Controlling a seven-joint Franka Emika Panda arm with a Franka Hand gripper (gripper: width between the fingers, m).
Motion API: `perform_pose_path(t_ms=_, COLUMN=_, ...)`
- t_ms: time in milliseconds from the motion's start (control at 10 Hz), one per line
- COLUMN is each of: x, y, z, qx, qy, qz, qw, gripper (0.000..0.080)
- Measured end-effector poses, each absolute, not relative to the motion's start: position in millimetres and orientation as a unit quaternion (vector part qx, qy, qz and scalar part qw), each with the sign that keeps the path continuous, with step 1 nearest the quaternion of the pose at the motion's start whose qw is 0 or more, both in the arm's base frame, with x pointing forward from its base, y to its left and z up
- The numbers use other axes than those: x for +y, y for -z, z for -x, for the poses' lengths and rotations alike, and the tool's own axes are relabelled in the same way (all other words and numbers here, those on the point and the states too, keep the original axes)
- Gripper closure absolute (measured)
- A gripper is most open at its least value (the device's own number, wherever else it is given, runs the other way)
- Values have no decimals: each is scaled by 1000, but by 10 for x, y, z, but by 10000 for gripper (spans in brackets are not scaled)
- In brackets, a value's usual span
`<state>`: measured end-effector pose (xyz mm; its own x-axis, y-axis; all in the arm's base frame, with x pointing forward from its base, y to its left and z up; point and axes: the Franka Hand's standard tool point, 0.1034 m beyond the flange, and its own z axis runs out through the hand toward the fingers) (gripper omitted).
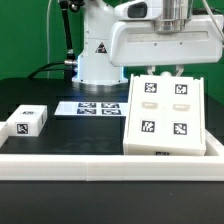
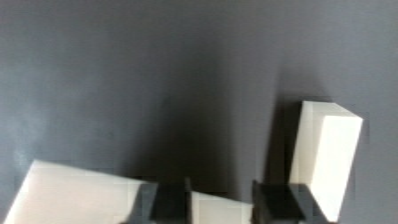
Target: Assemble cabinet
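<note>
The large white cabinet box point(image 1: 165, 118) with several black-and-white tags on its upper face stands on the exterior view's right. A small white tagged block point(image 1: 28, 121) lies on the left. My gripper point(image 1: 172, 66) hangs above the box's far edge, its fingertips mostly hidden. In the wrist view my gripper point(image 2: 222, 203) has its dark fingers point(image 2: 175, 203) on either side of a white piece point(image 2: 222, 210) that fills the gap between them. A white panel point(image 2: 326, 145) and another white part point(image 2: 80, 195) lie on the dark table beyond.
The marker board point(image 1: 95, 106) lies flat before the robot base point(image 1: 98, 55). A long low white border rail point(image 1: 100, 162) runs along the front. The table top point(image 1: 40, 90) is black.
</note>
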<state>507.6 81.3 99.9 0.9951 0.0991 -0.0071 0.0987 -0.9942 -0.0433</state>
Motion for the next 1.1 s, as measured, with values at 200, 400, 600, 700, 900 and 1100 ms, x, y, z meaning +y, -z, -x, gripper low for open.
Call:
perform_pose_path(t_ms=200, x=814, y=-1150, z=-5189, qx=-55, qy=0, qz=998, qw=22, gripper=648)
perform_pose_path(t_ms=400, x=799, y=-1234, z=-5257, qx=-64, qy=-9, qz=998, qw=21, gripper=655)
perform_pose_path(t_ms=600, x=826, y=-1266, z=-5288, qx=-66, qy=-10, qz=998, qw=22, gripper=665)
perform_pose_path(t_ms=700, x=826, y=-1264, z=-5286, qx=-66, qy=-10, qz=998, qw=22, gripper=676)
perform_pose_path(t_ms=900, x=820, y=-1271, z=-5299, qx=-76, qy=-11, qz=997, qw=22, gripper=685)
perform_pose_path(t_ms=1100, x=811, y=-1358, z=-5404, qx=-80, qy=-10, qz=996, qw=22, gripper=709)
